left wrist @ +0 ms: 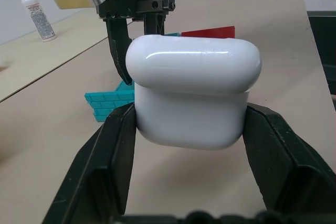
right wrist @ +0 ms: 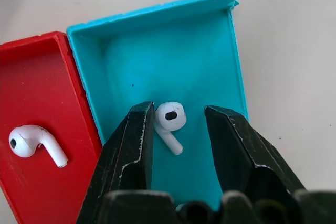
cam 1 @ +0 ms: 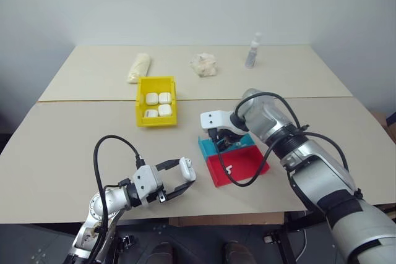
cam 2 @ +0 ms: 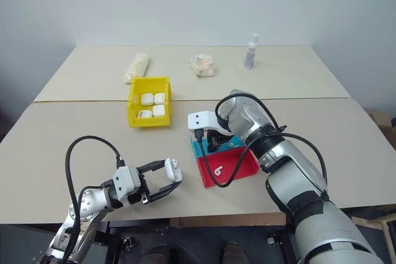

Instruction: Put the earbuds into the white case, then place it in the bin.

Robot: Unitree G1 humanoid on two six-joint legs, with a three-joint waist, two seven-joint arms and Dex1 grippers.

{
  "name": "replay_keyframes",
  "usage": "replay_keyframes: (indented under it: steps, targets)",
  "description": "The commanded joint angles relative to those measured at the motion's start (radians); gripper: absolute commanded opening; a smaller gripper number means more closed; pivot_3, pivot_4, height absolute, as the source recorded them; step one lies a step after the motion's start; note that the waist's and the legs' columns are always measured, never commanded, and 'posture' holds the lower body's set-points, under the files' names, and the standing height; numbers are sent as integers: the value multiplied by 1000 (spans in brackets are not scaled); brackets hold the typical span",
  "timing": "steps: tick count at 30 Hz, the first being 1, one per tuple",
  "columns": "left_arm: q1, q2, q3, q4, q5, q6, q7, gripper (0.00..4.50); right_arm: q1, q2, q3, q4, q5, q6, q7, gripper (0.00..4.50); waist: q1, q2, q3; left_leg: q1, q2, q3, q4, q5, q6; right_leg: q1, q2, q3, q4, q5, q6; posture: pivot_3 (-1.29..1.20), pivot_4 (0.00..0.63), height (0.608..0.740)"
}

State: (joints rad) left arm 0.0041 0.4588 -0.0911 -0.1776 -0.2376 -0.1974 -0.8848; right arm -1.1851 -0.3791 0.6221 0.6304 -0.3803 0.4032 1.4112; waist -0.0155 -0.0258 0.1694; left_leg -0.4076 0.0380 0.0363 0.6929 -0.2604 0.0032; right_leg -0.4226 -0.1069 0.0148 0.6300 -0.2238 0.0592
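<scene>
Near the front edge of the tabletop, the left gripper (cam 1: 180, 179) pinches the white case (left wrist: 193, 96) between its two fingers, lid open. Over the red-and-blue tray (cam 1: 247, 164), the right gripper (right wrist: 178, 129) points down with its fingers spread around one earbud (right wrist: 170, 119) in the blue half; another earbud (right wrist: 32, 142) lies in the red half. Farther back sits the yellow bin (cam 1: 156, 98), holding four white cases.

tabletop (cam 1: 74, 146): beige, lying in two panels with a seam running across | spray bottle (cam 1: 252, 51): standing upright at far right | crumpled cloth (cam 1: 204, 65): sitting far centre | rolled pale bundle (cam 1: 138, 67): lying far left | red-and-blue tray (cam 1: 247, 164): resting near centre
</scene>
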Motion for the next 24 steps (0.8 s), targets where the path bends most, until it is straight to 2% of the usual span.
replay_keyframes:
  steps: [1,16,24]
  targets:
    - [-3,2,-5,-26,-9,-3,5,2755,13,-7,8,0,-17,-25,-12,1930,0,0,0,0,0,0,0,0,0,0,0,0,0,0,0,0,150,740]
    - [-9,-1,-12,-29,-1,0,25,2755,39,-59,8,-44,-13,-237,21,1930,1,0,0,0,0,0,0,0,0,1,0,0,0,0,0,0,150,740]
    - [-1,-7,-16,-31,5,-5,43,2755,-19,-38,33,58,-50,-386,27,1930,0,0,0,1,0,0,0,0,0,1,0,0,0,0,0,0,150,740]
